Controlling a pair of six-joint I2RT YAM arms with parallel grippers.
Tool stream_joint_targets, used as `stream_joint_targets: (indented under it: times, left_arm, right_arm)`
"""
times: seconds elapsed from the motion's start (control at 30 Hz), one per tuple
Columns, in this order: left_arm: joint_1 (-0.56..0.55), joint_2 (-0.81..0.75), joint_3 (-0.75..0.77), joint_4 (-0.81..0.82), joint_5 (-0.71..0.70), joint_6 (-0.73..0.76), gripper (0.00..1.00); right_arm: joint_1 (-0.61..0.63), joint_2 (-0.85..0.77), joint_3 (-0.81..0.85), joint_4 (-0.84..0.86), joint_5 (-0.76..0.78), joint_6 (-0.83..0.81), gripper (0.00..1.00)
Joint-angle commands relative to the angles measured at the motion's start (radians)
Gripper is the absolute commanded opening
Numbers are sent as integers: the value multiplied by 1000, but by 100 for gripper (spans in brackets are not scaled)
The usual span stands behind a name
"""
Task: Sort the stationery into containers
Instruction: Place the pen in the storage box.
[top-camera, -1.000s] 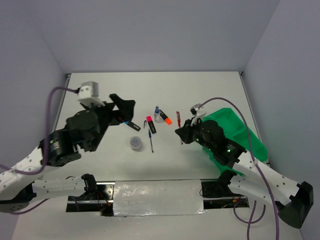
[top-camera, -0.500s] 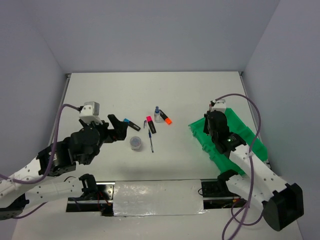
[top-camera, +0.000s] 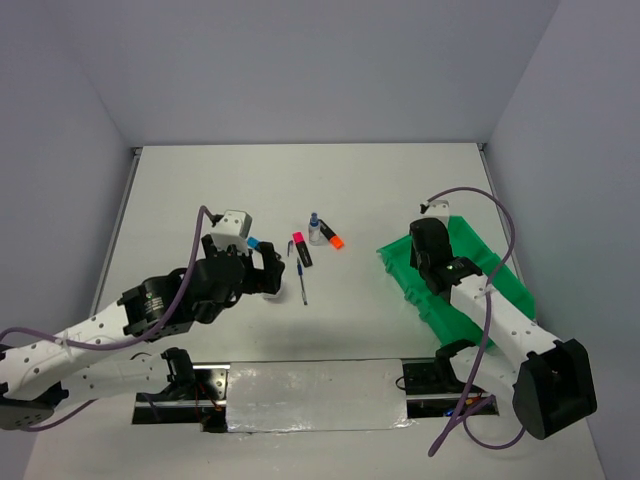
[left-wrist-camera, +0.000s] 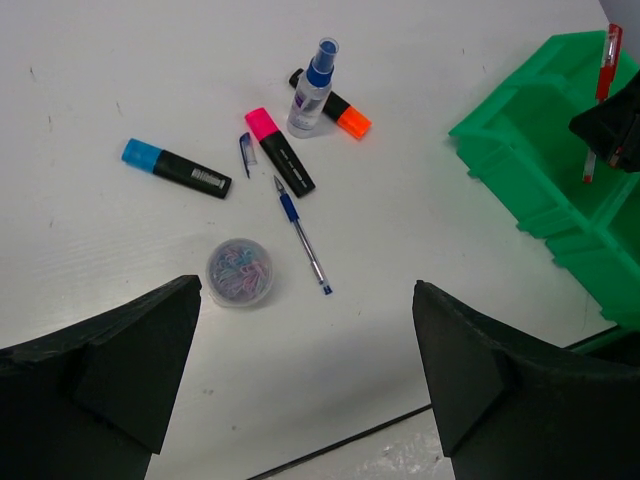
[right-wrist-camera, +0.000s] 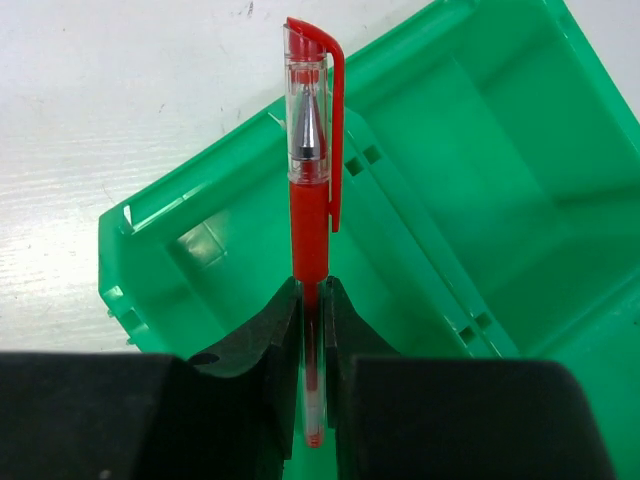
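right hand (right-wrist-camera: 311, 295): pinches red pen (right-wrist-camera: 310, 210) | pen: stands upright, just above green tray (right-wrist-camera: 480, 180) | left hand (left-wrist-camera: 305, 290): spread wide, holds nothing, above round tub (left-wrist-camera: 239, 271)

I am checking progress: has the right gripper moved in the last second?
Yes. In the top view the right gripper, shut on the red pen, went rightward: from the table left of the green tray to above the tray.
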Motion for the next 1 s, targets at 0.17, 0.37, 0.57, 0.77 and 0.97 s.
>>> stream_joint_targets:
  times: [0.17,0.37,0.57,0.77,0.97]
  left_arm:
    - [7,60,51,-17,-81,-54,99]
    - [52,111,79,-52,-82,-123,99]
    - [109,119,71,-23,-43,-115,99]
    - [187,157,39,-41,-16,-167,99]
    - [302,210,15,-35,95,-212,99]
  right_arm:
    - [-13,5,27,2,-1,20,17]
    - [-13,8,28,-6,-6,14,28]
    - [-13,-12,21,-10,-10,22,34]
    - [-4,-108,96,-36,-162,38,56]
    - [238,-141,228,-70,-103,86,68]
